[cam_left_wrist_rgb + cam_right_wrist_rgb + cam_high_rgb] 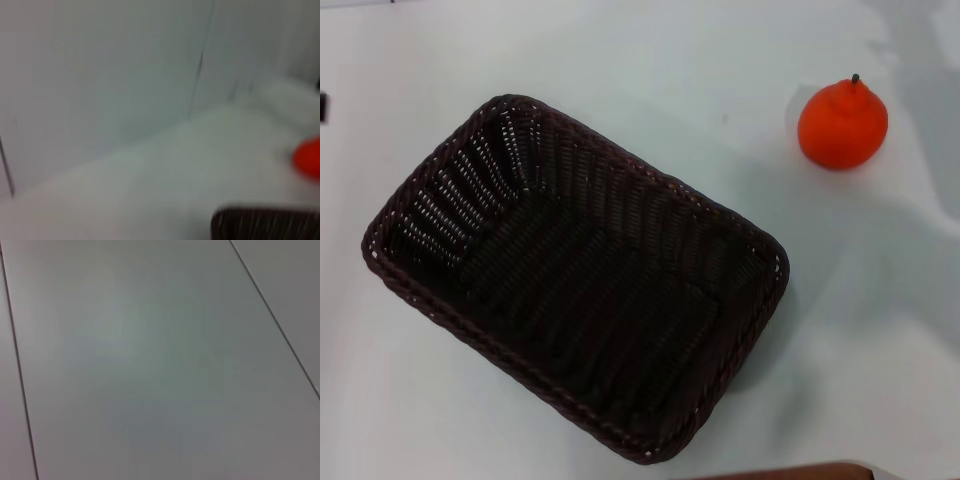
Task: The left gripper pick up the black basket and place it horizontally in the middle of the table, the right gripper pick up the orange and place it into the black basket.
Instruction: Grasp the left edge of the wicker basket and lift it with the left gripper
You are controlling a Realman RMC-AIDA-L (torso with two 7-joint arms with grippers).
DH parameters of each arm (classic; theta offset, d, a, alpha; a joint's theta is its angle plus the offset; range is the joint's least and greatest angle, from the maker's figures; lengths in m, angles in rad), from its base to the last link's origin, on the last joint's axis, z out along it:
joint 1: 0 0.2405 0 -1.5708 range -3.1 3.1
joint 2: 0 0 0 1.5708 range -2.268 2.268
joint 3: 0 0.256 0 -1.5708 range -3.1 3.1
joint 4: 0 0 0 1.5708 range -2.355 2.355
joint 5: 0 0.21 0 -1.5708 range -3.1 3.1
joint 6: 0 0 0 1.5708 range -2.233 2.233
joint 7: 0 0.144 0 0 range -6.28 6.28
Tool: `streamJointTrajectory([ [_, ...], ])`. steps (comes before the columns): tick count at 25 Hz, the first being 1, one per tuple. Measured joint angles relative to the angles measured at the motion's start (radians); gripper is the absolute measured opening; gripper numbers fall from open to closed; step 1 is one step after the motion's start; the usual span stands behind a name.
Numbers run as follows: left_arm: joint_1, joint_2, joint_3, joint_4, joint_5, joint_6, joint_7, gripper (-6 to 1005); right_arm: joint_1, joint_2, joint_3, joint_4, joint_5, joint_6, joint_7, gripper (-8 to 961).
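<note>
The black basket [580,275] lies on the white table [650,70], turned diagonally, left of the middle in the head view. It is empty. The orange [842,124] stands upright on the table at the far right, apart from the basket. In the left wrist view a corner of the basket [265,224] and part of the orange [308,157] show, both blurred. Neither gripper shows in any view. The right wrist view shows only plain grey panels.
A small dark object [323,106] sits at the left edge of the head view. A brown edge [800,471] shows at the bottom. A grey wall [100,75] rises behind the table in the left wrist view.
</note>
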Motion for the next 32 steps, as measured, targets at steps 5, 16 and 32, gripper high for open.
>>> streamJointTrajectory([
  [5,-0.11,-0.061,0.114,-0.085,0.262,-0.065,-0.076,660,0.004,0.0,-0.003,0.0,-0.003,-0.011,-0.001,913],
  [16,-0.18,-0.105,0.349,0.069,0.466,0.041,-0.177,671,-0.004,0.002,-0.001,0.009,-0.006,-0.034,-0.001,910],
  [32,-0.223,-0.106,0.47,0.286,0.537,0.219,-0.205,672,0.007,0.003,0.0,0.009,-0.006,-0.05,-0.001,905],
])
